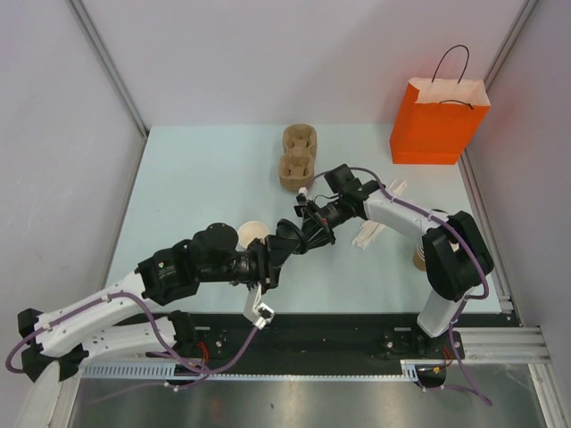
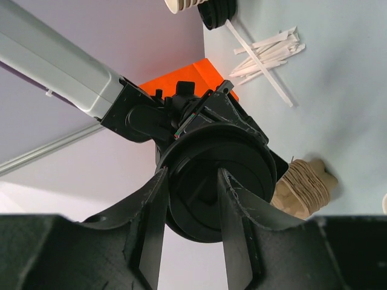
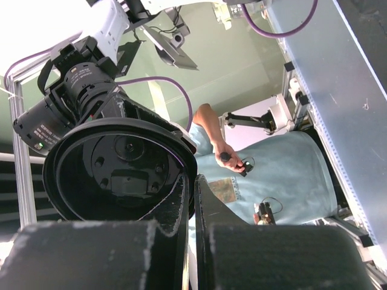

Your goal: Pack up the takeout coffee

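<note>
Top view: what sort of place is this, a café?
Likely a robot test cell, not a shop: plain panels box in one table, with a left arm and right arm bolted at its edge.

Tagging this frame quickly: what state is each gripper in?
Left gripper: open, holding nothing.
Right gripper: shut on the black lid, at its rim.

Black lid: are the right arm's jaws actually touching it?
Touching. The right wrist view shows the black lid with its rim pinched between the right arm's jaws, no gap visible.
</note>
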### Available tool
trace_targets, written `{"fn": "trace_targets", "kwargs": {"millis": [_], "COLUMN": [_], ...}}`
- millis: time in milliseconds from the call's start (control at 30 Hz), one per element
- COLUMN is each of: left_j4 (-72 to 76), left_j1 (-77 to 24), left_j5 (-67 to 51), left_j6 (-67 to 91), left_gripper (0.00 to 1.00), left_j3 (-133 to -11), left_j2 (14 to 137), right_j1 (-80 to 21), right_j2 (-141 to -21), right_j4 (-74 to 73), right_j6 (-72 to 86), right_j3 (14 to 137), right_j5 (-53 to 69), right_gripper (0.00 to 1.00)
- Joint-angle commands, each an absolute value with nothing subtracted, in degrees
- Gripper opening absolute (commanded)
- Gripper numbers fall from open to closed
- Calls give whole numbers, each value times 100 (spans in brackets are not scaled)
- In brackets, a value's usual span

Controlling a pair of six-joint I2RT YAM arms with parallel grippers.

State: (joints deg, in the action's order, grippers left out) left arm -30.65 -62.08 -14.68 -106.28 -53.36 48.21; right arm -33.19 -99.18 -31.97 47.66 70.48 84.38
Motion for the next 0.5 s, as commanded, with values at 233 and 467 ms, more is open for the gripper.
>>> {"fn": "trace_targets", "kwargs": {"millis": [233, 467], "left_j4": [-3006, -2786], "left_j1": [-6469, -6548], "left_j5": [-870, -791], "left_j6": [-11100, -11487], "left_gripper": [36, 42], "left_j3": [-5291, -5071], "left_j2": [4992, 4913], "right_j1": [-3454, -3480], "right_j2": [-9712, -9765], "right_j4": [-3287, -3287], "right_j6": [4693, 4676], "right_j3": [6970, 6961], "right_j5": [8763, 8728], "right_gripper": [0, 0]}}
